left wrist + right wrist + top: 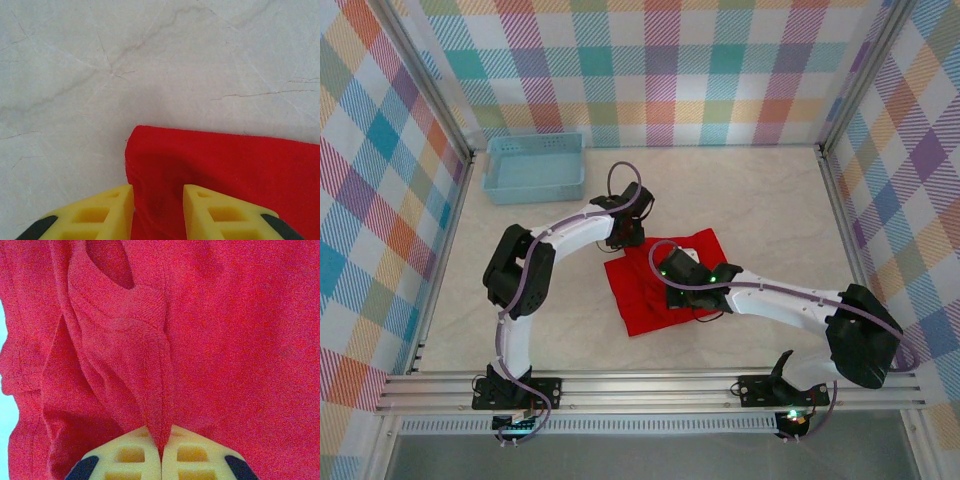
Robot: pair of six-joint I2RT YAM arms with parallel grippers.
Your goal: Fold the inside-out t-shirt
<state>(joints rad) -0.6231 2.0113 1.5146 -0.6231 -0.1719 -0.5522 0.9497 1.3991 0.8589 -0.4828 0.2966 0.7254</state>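
Top view, t-shirt (642,308): we find it bunched at mid-table (770,210), under both arms' ends.
Top view, basket (535,187): far left, well apart from the t-shirt.
Left wrist view, left jaws: we note them parted, straddling the t-shirt (225,170) corner.
Right wrist view, right jaws: clenched on a raised t-shirt (240,340) fold.

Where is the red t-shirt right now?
In the top view, the t-shirt lies at the middle of the table, right of the blue basket in the far left corner; the right gripper pinches a fold of it.
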